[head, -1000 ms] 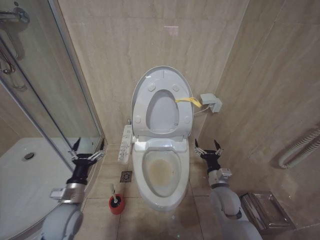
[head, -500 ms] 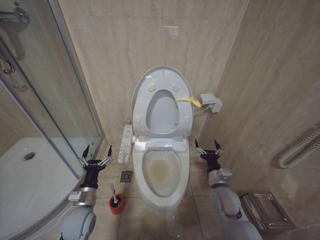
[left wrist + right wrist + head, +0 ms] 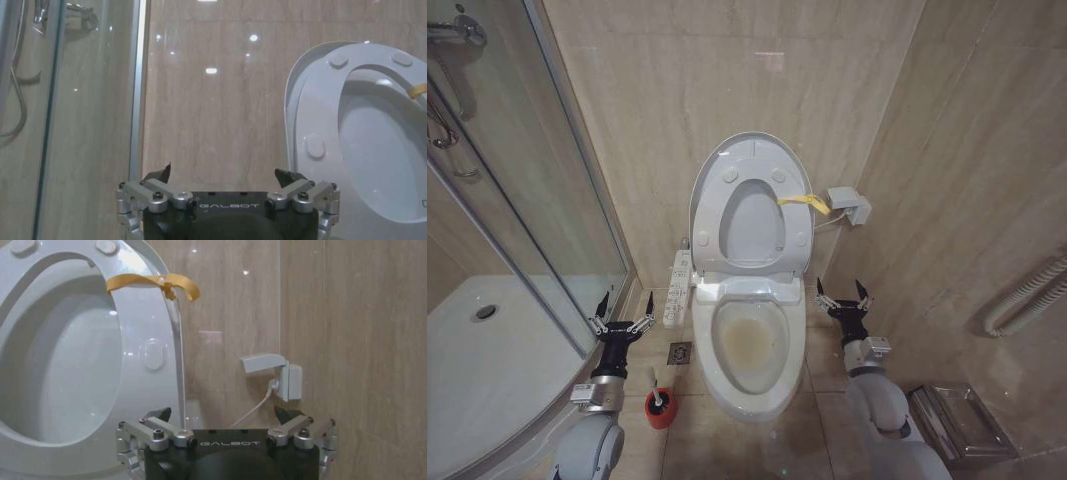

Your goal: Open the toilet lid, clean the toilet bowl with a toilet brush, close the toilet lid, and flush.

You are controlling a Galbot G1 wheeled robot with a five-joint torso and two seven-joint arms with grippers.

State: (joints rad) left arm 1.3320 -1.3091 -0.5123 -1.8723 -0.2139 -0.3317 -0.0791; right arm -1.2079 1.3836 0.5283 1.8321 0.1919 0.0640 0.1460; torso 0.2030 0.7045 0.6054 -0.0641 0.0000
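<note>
Beige-tiled bathroom, lid (image 3: pixel 751 205) already up against the wall.

Standing upright, it leaves the stained bowl (image 3: pixel 749 345) clear for scrubbing. The brush (image 3: pixel 657 398) sits in its red holder on the floor, left of the bowl and just beside the drain grate (image 3: pixel 680 352). Left gripper (image 3: pixel 623 320) hangs above and a little behind the brush, fingers spread and empty, probably lining up on the handle. Right gripper (image 3: pixel 845 297) waits by the bowl's right side, likewise splayed, holding nothing.

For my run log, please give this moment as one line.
toilet lid: up | toilet brush: in holder, floor | left gripper: open, above brush | right gripper: open, beside toilet bowl
</note>
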